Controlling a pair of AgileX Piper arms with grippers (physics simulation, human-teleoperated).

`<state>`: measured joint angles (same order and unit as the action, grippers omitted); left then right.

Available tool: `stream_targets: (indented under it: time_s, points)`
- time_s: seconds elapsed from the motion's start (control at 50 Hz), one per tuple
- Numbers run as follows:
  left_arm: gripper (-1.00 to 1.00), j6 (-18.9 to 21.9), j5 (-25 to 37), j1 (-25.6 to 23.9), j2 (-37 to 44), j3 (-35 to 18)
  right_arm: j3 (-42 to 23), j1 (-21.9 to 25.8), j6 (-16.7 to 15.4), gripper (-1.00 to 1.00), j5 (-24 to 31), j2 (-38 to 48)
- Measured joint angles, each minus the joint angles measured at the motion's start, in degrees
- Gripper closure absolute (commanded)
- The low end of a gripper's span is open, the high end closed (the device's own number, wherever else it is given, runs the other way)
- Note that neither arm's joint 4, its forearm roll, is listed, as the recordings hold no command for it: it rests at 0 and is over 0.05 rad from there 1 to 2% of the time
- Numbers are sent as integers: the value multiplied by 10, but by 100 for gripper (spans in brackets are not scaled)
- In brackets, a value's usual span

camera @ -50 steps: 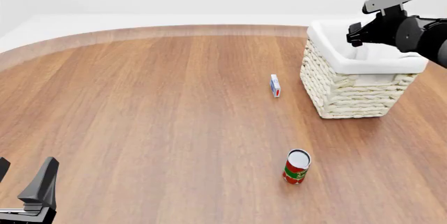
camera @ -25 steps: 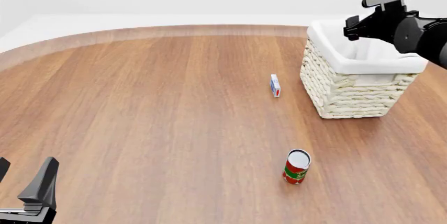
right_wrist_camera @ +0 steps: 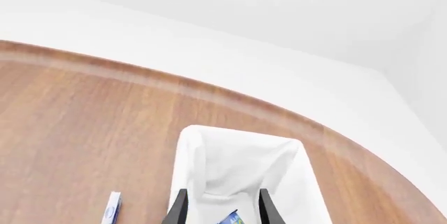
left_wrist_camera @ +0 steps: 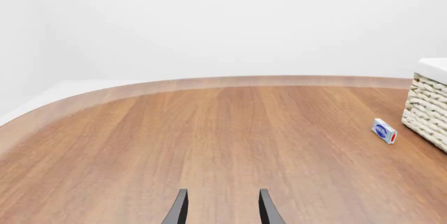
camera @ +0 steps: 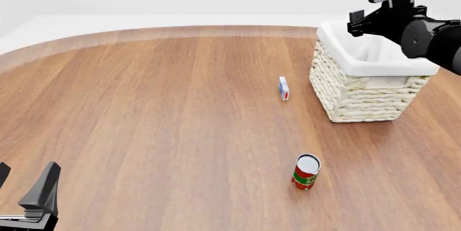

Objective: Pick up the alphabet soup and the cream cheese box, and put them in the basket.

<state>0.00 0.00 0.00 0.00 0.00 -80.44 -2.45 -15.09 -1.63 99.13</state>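
Observation:
The cream-white wicker basket [camera: 364, 88] stands at the right of the table. My right gripper [right_wrist_camera: 222, 191] hangs above its white lining, open, with nothing between the fingers. A bit of the blue and yellow alphabet soup [right_wrist_camera: 229, 217] shows down inside the basket [right_wrist_camera: 237, 166] in the right wrist view; the front view hides it. The small blue-and-white cream cheese box [camera: 284, 88] lies on the wood just left of the basket, also visible as the box [left_wrist_camera: 384, 131] in the left wrist view. My left gripper [camera: 25, 179] rests open at the near left corner, far from everything.
A red-and-green labelled can [camera: 306, 171] stands upright near the front, well in front of the basket. The round wooden table's far edge [camera: 180, 30] curves along the back.
My right arm has risen and drifted a little left above the basket. The left arm, box and red-and-green can have not moved.

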Motion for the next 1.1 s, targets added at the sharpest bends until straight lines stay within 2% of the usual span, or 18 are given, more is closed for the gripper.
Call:
stream_targets:
  time_s: [0.58, 1.1]
  points:
    - [-100, 0, 0, 0, 0, 0, 45, 57, 12, -100, -64, -37]
    - [-100, 0, 0, 0, 0, 0, 57, 114, 15, -100, -73, -47]
